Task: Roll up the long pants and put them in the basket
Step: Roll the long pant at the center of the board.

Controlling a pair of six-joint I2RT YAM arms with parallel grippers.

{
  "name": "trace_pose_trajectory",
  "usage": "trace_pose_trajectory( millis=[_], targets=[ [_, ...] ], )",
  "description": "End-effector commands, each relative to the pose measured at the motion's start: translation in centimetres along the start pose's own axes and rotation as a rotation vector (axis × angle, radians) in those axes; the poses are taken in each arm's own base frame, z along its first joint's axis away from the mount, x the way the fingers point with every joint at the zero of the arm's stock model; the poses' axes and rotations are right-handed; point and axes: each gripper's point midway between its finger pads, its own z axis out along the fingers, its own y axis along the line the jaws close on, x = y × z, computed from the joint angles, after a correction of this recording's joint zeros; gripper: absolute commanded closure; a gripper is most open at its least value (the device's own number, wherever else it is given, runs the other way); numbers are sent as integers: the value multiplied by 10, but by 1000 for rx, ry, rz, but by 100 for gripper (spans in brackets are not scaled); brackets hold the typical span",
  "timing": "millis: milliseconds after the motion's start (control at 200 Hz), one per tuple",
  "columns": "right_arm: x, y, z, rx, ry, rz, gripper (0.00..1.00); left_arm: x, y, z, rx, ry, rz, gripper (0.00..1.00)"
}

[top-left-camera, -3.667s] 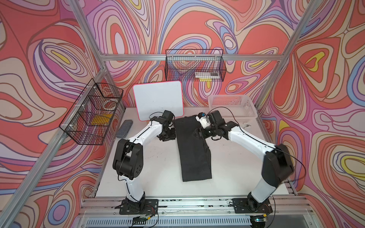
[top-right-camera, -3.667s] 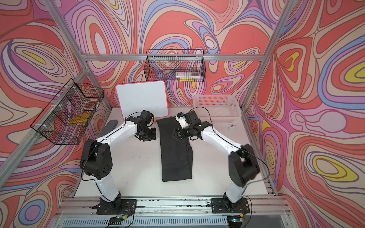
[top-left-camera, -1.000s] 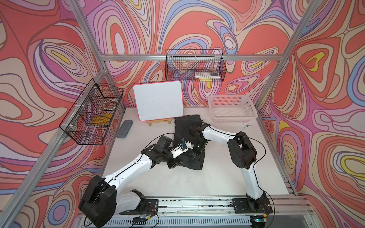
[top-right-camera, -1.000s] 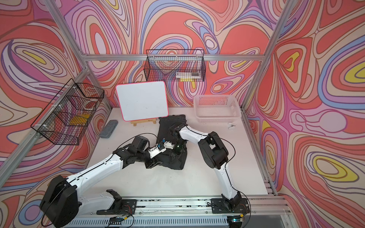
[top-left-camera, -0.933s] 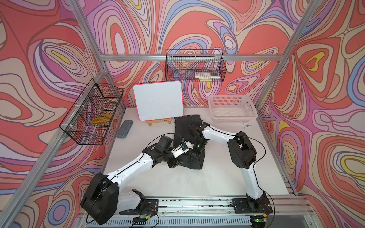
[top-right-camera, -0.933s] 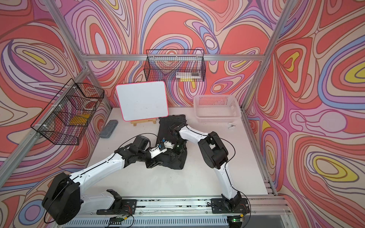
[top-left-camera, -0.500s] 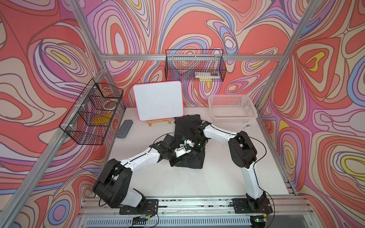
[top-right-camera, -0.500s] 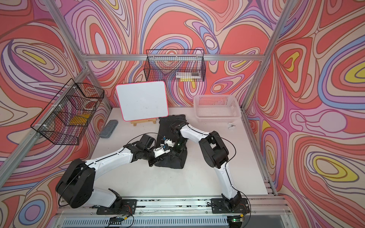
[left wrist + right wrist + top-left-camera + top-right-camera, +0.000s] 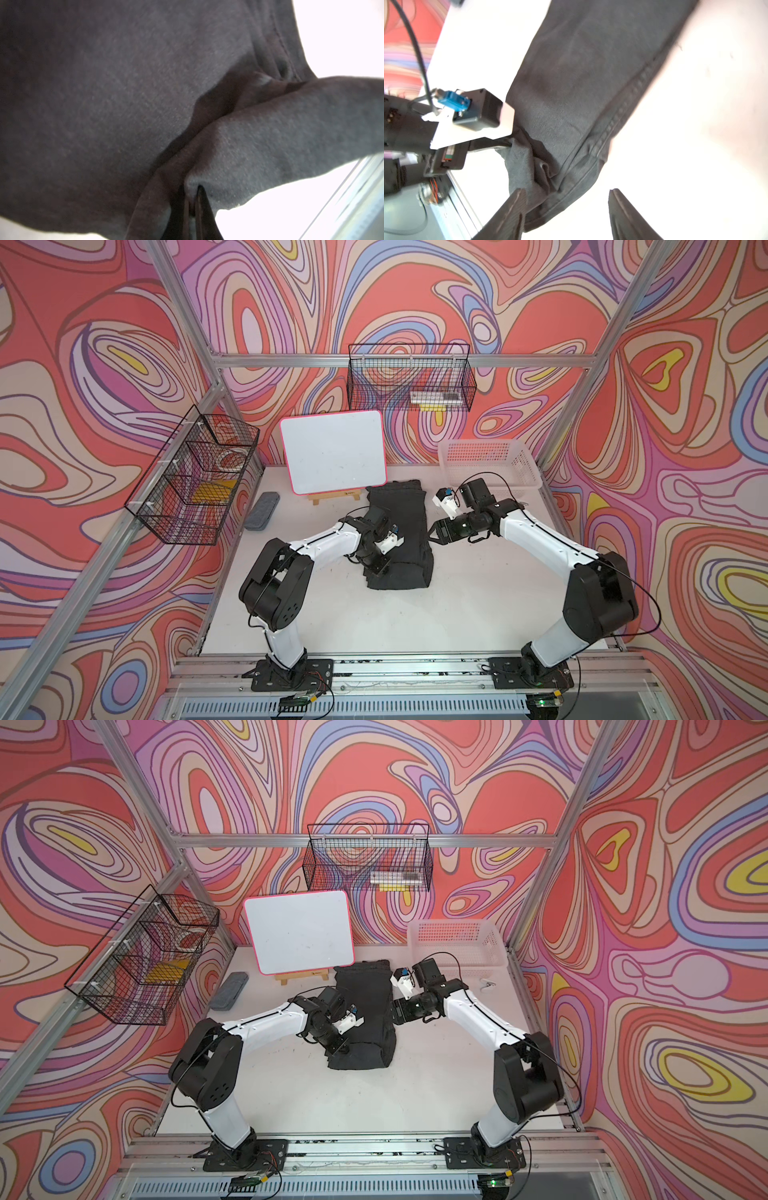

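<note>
The long pants (image 9: 401, 522) lie in the middle of the white tabletop (image 9: 478, 605); they are folded into a short dark pile; the end nearest the arm bases is bunched and thicker. The left hand (image 9: 376, 568) sits on the left edge of the pile, down by the thick end; its fingers (image 9: 205, 220) are squeezed tight together, with a fold of the dark cloth pinched between them; from this hand the rest of the pants spreads out to its right and away toward the back wall.

The right hand (image 9: 433, 533) is just beside the right edge of the pants, about halfway along the pile; its fingers (image 9: 510, 214) stand wide apart and grip nothing. In the right wrist view the stitched side seam and the bunched end of the pants lie in the gap, close to one finger; bare tabletop shows by the other finger; whether the cloth touches that near finger, I cannot tell. The left hand is low, close to the tabletop, the right hand higher, with the pants between them.
</note>
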Motion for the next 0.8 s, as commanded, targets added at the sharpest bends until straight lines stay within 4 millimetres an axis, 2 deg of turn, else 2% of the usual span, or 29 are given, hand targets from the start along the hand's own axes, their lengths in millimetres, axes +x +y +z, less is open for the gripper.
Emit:
trace_pose_trajectory(
  millis=[0,65,145,150,165,180,290,381,596,791],
  targets=[
    [21,-20,-10,131,-100,356,32,27,-15,9,88,97,-318,100],
    [42,-14,-24,173,-149,435,29,19,-27,16,183,55,-432,100],
    [66,3,-38,172,-187,471,23,10,-38,27,290,21,-540,100],
    [68,4,-38,171,-188,473,21,10,-38,28,292,20,-545,100],
    [72,8,-40,164,-191,473,5,9,-37,30,294,14,-556,100],
    [75,11,-42,159,-199,474,2,9,-36,32,295,12,-565,100],
    [95,39,-45,80,-230,488,2,9,-31,37,264,45,-556,100],
    [112,39,-28,106,-210,541,2,4,-35,36,287,58,-558,100],
    [105,27,-9,113,-291,709,2,-8,-58,31,433,3,-649,100],
    [98,27,29,60,-310,763,5,-19,-69,34,492,-14,-657,100]
  ],
)
